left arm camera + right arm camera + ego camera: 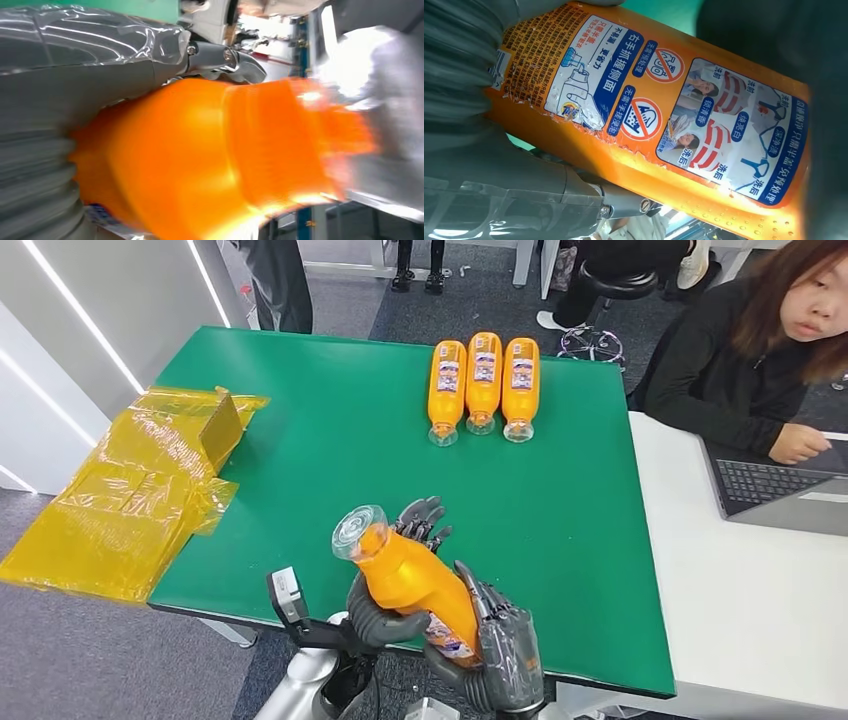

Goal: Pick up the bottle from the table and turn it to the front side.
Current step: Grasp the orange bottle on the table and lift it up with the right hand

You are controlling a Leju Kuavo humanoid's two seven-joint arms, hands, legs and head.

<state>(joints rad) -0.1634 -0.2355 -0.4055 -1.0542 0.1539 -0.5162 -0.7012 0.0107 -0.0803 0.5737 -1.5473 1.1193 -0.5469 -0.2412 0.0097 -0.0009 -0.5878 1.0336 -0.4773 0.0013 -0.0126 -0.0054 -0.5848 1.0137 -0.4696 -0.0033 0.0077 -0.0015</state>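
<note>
While only the right hand clasps the bottle off the counter's near edge, left hand fingers spread open beside it, right hand fingers grip the base, cap tilting away.

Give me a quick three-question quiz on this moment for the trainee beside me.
1. True or false: the held bottle lies flat on the green table.
2. How many bottles lie in the row at the table's far side?
3. Which hands grip the held bottle: A left hand alone, B right hand alone, C both?

Key: 1 false, it is lifted, clear cap tilted up. 2 three. 3 B.
</note>
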